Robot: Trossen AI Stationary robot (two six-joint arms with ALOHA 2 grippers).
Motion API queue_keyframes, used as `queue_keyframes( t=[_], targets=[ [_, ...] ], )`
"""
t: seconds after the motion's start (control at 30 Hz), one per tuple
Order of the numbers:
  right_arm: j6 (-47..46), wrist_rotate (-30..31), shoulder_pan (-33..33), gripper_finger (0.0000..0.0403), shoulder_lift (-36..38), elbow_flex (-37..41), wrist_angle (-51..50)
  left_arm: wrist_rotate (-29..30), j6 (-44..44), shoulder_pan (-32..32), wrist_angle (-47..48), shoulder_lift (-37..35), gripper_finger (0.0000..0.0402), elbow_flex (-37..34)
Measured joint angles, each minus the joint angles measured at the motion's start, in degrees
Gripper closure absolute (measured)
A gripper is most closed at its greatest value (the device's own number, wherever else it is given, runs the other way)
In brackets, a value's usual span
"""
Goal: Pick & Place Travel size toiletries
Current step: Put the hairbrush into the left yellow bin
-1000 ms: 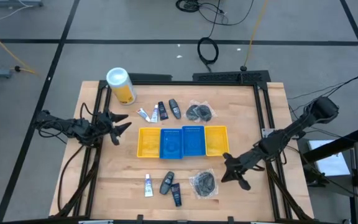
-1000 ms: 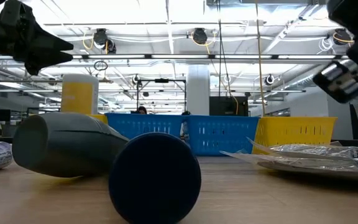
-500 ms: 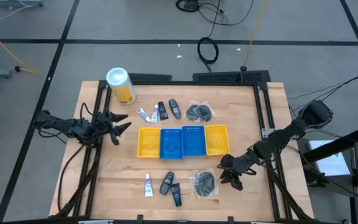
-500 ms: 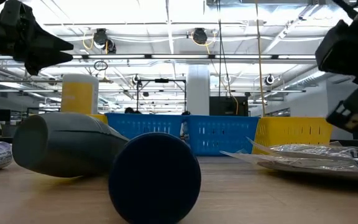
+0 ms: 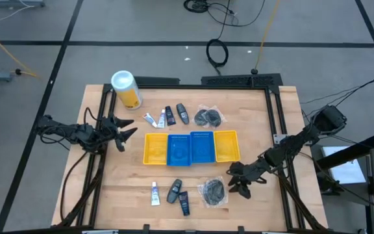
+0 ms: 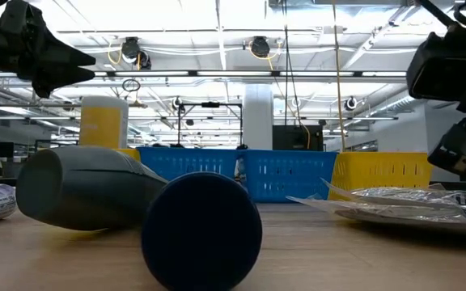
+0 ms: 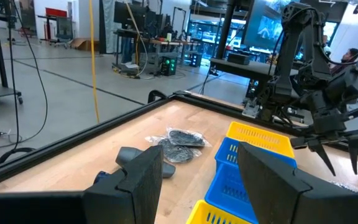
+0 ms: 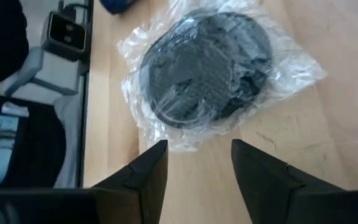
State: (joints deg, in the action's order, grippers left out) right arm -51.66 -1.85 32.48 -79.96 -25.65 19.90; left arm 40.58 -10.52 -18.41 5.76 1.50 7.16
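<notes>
Looking past the right gripper, its two fingers stand apart, and the clear packet with the dark round content lies directly ahead of them, flat on the desk, with a small strip of bare wood between. In the high view this right gripper is just beside the same packet, at the near edge of the desk, so the right arm is clearly the nearer one for this piece. The packet has no real long axis: the plastic is wrinkled and roughly square, and the dark disc inside is round with a fine mesh pattern. I judge that the fingers must go forward and down to take it by an edge or over the disc.

Further along the same near row lie a dark grey oval piece, a dark mini bottle and a small white tube. Behind them stands the row of yellow and blue bins, possibly empty. The left gripper, fingers also apart, waits at the far left side, well apart from the packet.
</notes>
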Motion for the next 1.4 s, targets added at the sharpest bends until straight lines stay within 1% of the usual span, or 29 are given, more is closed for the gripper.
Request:
queue_keyframes(
  t=[0.13,0.23,0.43,0.77,0.93,1.03,1.1,1.17,1.23,1.27,1.4],
  targets=[
    [-2.2,0.5,1.0,0.023,-1.8,0.0,0.0,0.0,0.0,0.0,0.0,0.0,0.0195,0.0],
    [-4.8,0.5,1.9,0.0227,-4.7,0.0,1.6,0.0,0.0,0.0,0.0,0.0,0.0195,0.0],
    [-6.0,1.1,2.4,0.0226,-9.2,0.0,10.6,0.0,0.0,0.0,0.1,0.0,0.0195,0.0],
    [-6.1,2.2,2.5,0.0237,-11.9,-0.1,13.2,0.0,-0.5,0.0,0.0,0.0,0.0195,0.0],
    [-6.1,2.9,2.5,0.0247,-12.0,-0.1,13.6,0.0,-0.5,0.0,0.0,0.0,0.0195,0.0],
    [-6.2,3.3,2.5,0.0266,-12.0,-0.1,13.6,0.0,-0.5,0.0,0.0,0.0,0.0195,0.0],
    [-6.1,3.4,2.5,0.0289,-12.0,-0.1,13.3,0.0,-0.4,0.0,0.0,0.0,0.0195,0.0],
    [-5.8,3.4,2.5,0.0327,-12.0,-0.1,13.3,0.0,-0.4,0.0,0.0,0.0,0.0195,0.0],
    [-5.7,3.8,2.5,0.0377,-12.0,-0.1,13.3,0.0,-0.4,0.0,0.0,0.0,0.0195,0.0],
    [-5.5,4.4,2.5,0.0389,-12.0,-0.1,13.3,0.0,-0.4,0.0,0.0,0.0,0.0195,0.0],
    [-4.8,4.7,2.5,0.0401,-12.1,0.0,14.1,0.0,-0.4,0.0,0.0,0.0,0.0195,0.0]
  ],
)
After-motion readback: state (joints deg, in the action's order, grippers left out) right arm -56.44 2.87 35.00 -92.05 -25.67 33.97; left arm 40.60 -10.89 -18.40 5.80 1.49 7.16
